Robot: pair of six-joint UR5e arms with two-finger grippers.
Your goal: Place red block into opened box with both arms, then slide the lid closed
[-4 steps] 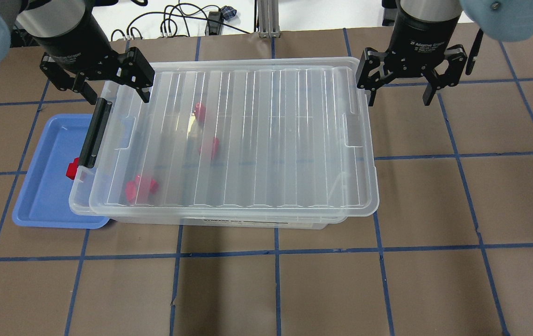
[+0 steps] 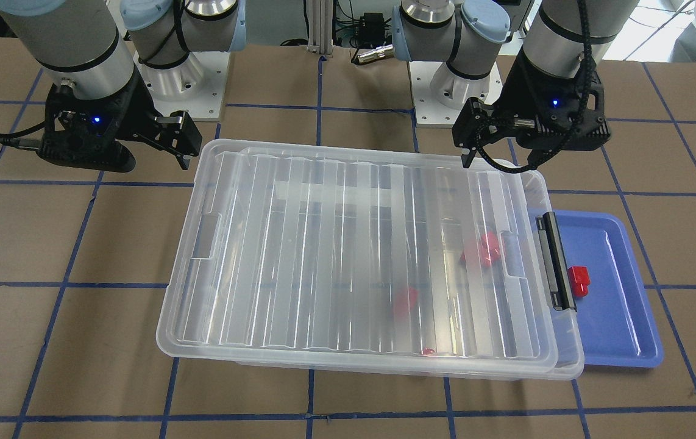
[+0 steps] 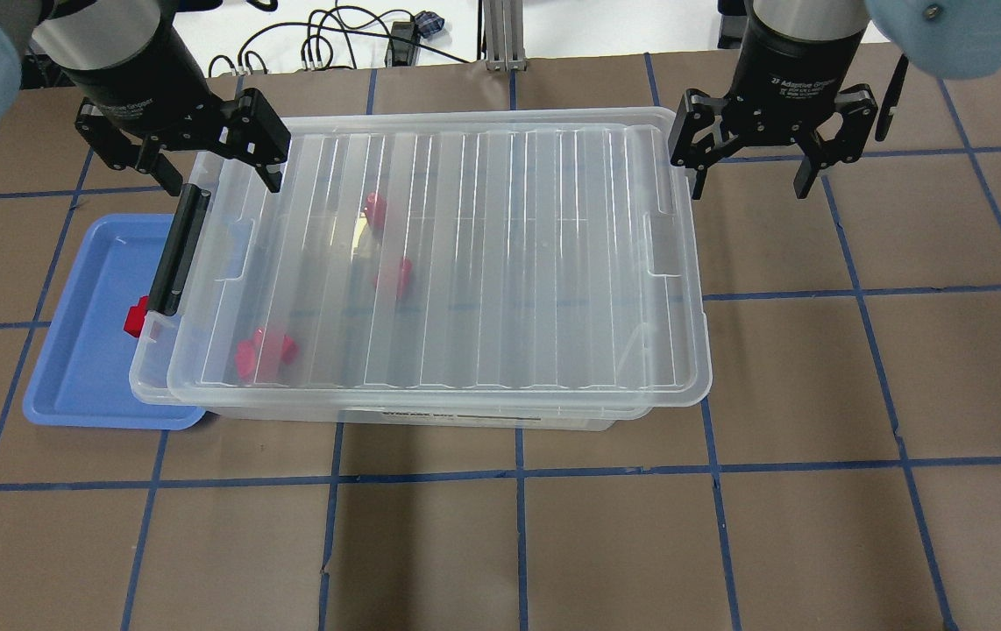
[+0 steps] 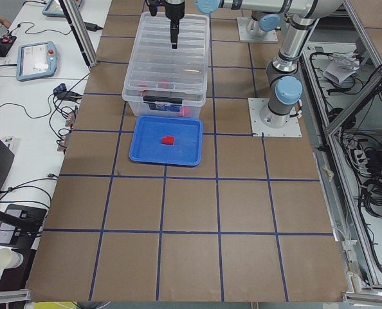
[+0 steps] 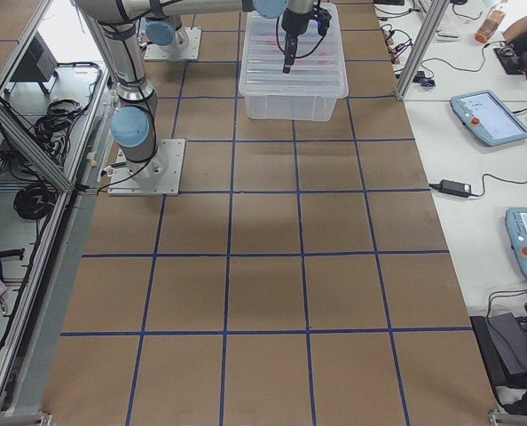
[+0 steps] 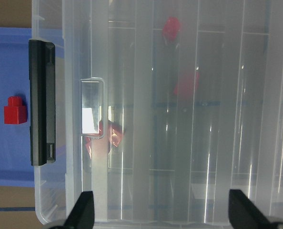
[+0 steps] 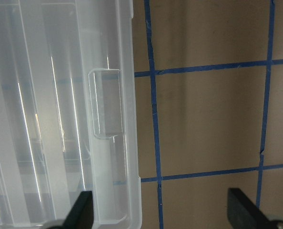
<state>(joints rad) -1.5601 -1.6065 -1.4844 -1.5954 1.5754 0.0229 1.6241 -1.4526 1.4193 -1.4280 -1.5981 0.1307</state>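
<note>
Left gripper [image 3: 222,180] and right gripper [image 3: 750,180] both spread wide, empty, above the far corners of the box [image 3: 143,386].
Lid [image 3: 465,263] sits shifted toward the right gripper, strip uncovered by the black latch [image 3: 178,250]; likely needs a final push. Red blocks [image 3: 264,353] lie under it, one more in the blue tray [image 3: 80,368].

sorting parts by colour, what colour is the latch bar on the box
Black; the latch bar shows best in the left wrist view.

lid [image 3: 465,254] on box [image 3: 474,417], both grippers spread
</note>
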